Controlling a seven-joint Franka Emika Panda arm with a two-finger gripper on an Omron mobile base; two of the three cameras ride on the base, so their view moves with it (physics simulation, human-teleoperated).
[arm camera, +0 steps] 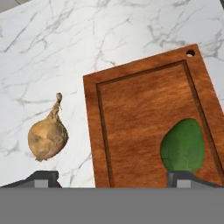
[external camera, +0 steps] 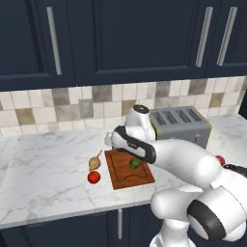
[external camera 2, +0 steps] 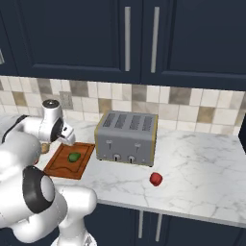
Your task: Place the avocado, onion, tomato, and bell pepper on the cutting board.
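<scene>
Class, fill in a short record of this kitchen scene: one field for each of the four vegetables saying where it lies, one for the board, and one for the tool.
avocado: lying on the cutting board
onion: on the counter, just off the board's long edge
tomato: on the counter beside the onion, off the board
bell pepper: on the counter in front of the toaster, far from the board
tool: open, above the board, holding nothing

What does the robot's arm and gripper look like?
The arm has glossy white rounded shells with dark grey or black bands at the joints. The gripper has two small dark grey finger tips. No cables are visible.
</scene>
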